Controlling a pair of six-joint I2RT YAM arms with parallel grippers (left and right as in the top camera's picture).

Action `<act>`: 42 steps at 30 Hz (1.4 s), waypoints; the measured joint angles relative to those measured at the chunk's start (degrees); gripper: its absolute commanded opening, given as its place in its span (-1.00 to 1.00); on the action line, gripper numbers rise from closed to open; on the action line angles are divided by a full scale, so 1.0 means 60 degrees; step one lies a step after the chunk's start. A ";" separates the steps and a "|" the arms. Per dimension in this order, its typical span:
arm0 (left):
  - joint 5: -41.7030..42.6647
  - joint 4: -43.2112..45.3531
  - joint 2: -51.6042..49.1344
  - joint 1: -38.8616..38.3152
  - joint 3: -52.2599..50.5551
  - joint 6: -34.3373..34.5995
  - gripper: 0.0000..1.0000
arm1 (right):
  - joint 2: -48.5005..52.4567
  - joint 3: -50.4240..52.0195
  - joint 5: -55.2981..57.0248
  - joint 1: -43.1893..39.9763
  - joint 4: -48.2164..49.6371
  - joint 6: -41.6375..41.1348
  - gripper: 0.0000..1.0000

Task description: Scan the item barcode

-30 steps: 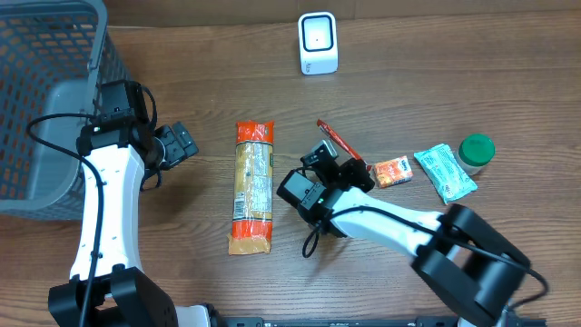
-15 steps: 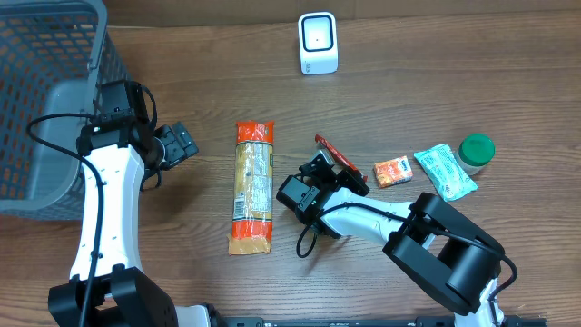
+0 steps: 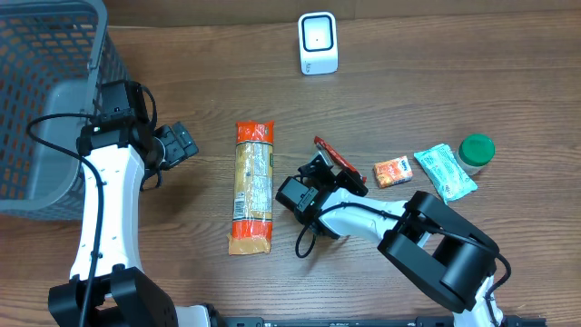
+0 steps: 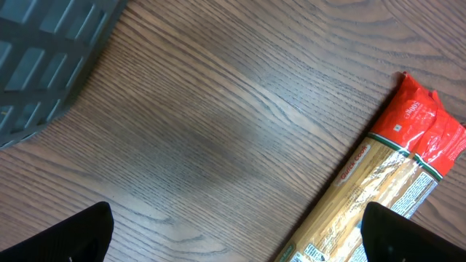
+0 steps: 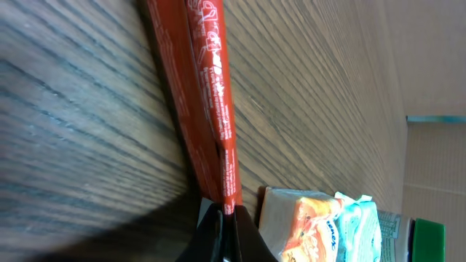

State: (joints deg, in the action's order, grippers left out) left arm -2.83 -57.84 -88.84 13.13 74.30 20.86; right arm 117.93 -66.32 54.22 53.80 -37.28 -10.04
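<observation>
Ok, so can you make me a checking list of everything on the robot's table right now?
Surface: wooden table, no spills seen.
Job's things: scanner at the far edge; red packet, pinched at one end.
Clutter: spaghetti, orange packet, teal packet, jar with a green lid, grey basket at the left.
Grippers: left gripper open, holding nothing; right gripper shut on the red packet.
Cables: left cable runs along the left arm; right cable loops onto the table by the right arm.
Surroundings: beige panel past the table's edge, too blurred to name.
</observation>
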 measured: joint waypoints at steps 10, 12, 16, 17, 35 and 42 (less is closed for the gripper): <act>0.0000 0.0000 0.0000 0.0000 0.0000 0.0000 0.99 | 0.0000 -0.0036 -0.0503 0.0619 0.0124 -0.0036 -0.78; 0.0000 0.0000 0.0000 0.0000 0.0000 0.0000 0.99 | 0.0000 -0.0036 -0.0685 0.0659 0.0120 -0.0018 -0.76; 0.0000 0.0004 0.0000 0.0000 0.0000 0.0000 0.99 | 0.0000 -0.0084 -0.0889 0.0659 0.0106 -0.0022 -0.70; 0.0000 0.0000 0.0000 0.0000 0.0000 0.0000 1.00 | 0.0000 -0.0087 -0.0914 0.0659 0.0098 -0.0033 -0.65; 0.0000 0.0000 0.0000 0.0000 0.0000 0.0000 1.00 | -0.2062 -0.0211 -0.4685 -0.0033 -0.0426 -0.0091 -0.20; 0.0000 0.0004 0.0000 0.0000 0.0000 0.0000 0.99 | -0.2754 -0.0211 -0.7253 -0.1468 -0.1056 -0.0066 -0.25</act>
State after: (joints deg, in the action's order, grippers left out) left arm -2.83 -57.82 -88.84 13.13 74.30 20.86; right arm 101.41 -67.59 10.70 44.99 -43.62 -10.44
